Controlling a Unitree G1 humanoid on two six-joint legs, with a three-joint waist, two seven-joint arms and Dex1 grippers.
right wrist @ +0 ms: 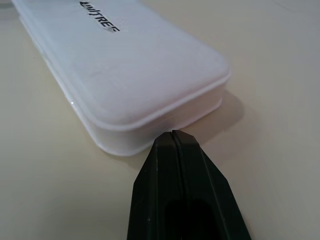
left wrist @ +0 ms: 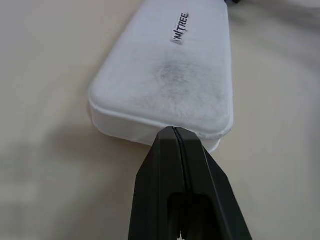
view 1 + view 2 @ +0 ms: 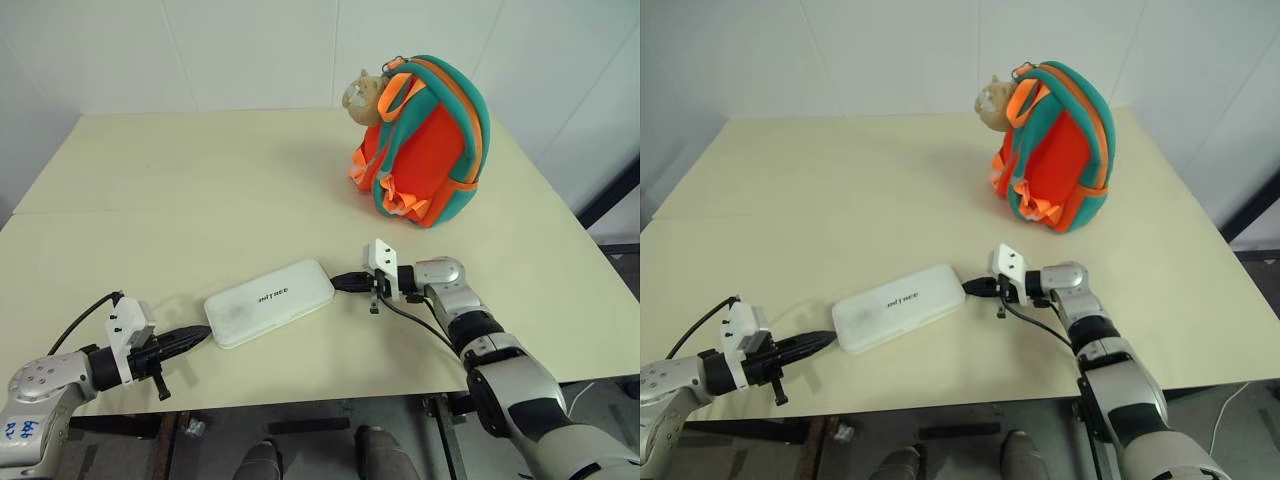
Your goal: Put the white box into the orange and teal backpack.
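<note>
The white box (image 3: 269, 301) lies flat on the cream table (image 3: 180, 190), near its front edge, dark lettering up. My left gripper (image 3: 203, 334) is shut, its tip at the box's left end; in the left wrist view the closed fingertips (image 2: 173, 134) meet the box (image 2: 165, 75) at its short end. My right gripper (image 3: 336, 283) is shut too, its tip at the box's right end, with the tip (image 1: 172, 135) just short of the box (image 1: 125, 70) wall. The orange and teal backpack (image 3: 428, 140) stands upright at the back right, a tan plush charm (image 3: 363, 98) on top.
White walls stand behind the table. The table's front edge (image 3: 300, 392) runs just below both grippers. A black cable (image 3: 405, 315) hangs along my right wrist.
</note>
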